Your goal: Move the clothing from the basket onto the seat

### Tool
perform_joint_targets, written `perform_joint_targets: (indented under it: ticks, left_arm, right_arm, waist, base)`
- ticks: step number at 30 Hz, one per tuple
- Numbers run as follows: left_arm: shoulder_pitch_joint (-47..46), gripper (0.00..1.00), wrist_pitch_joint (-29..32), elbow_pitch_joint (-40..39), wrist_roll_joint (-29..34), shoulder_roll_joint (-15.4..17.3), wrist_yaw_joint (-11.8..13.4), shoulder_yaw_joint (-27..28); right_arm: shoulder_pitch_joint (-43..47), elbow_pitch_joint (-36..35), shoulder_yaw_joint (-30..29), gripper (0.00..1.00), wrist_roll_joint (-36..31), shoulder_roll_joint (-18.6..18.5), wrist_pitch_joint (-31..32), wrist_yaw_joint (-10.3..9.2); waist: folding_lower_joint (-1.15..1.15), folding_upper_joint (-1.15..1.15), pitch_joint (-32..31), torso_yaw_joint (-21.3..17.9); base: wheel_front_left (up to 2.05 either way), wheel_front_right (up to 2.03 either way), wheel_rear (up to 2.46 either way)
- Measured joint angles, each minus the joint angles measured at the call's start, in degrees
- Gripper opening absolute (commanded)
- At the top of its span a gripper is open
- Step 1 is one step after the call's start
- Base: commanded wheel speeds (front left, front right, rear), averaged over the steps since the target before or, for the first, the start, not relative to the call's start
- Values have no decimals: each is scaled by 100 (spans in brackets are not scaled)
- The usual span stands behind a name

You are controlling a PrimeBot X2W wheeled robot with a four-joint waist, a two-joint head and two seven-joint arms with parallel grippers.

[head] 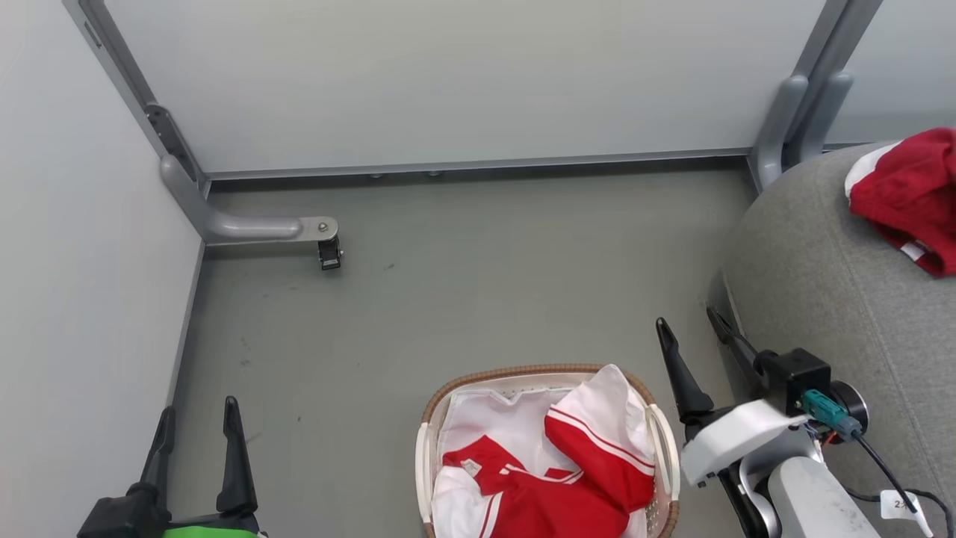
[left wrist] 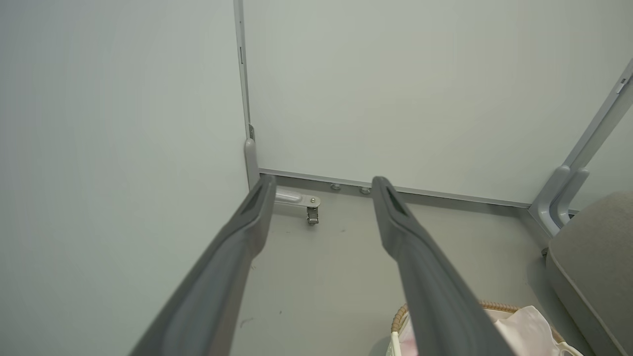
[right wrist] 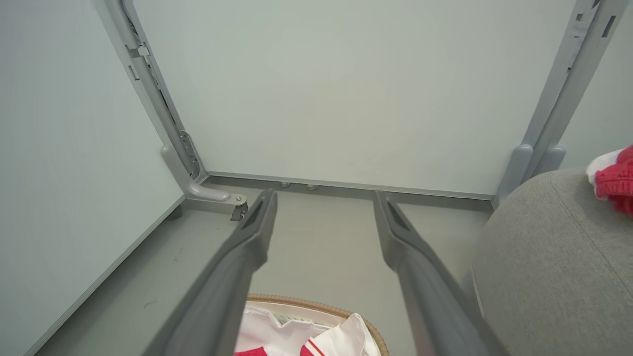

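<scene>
Red and white clothing (head: 549,467) lies crumpled in the cream basket (head: 515,371) with a brown woven rim, on the floor at the bottom centre of the head view. The basket (right wrist: 316,303) also shows under my right fingers, and the basket (left wrist: 398,316) peeks out beside my left ones. One red garment (head: 911,194) lies on the grey seat (head: 821,276) at right; the same garment (right wrist: 615,183) rests on the seat (right wrist: 549,267). My right gripper (head: 688,323) is open between basket and seat, holding nothing. My left gripper (head: 199,408) is open and empty, low at left.
Pale partition panels close in the left and far sides. A grey metal foot with a small castor (head: 328,250) juts onto the floor from the far-left corner. A second grey post (head: 803,112) stands by the seat. Bare grey floor (head: 463,284) lies beyond the basket.
</scene>
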Motion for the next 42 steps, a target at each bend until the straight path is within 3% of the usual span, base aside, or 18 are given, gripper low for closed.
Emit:
perform_joint_targets:
  ticks: [29, 36, 42]
  left_arm:
    - [25, 100, 0, 45, -41, -9, -26, -143]
    - [-246, 100, 0, 115, 11, -10, -25, -460]
    - [-1005, 100, 0, 537, 244, -12, -79, -1079]
  right_arm:
    - [56, 12, -166, 100, 157, 0, 0, 0]
    - [-171, -29, -476, 100, 24, 0, 0, 0]
    - [-514, -238, -923, 100, -172, -2, 0, 0]
  waist:
    - [0, 0, -69, -129]
    - [0, 0, 98, -93]
    - [0, 0, 450, -57]
  base:
    - [0, 0, 0]
    - [0, 0, 0]
    - [0, 0, 0]
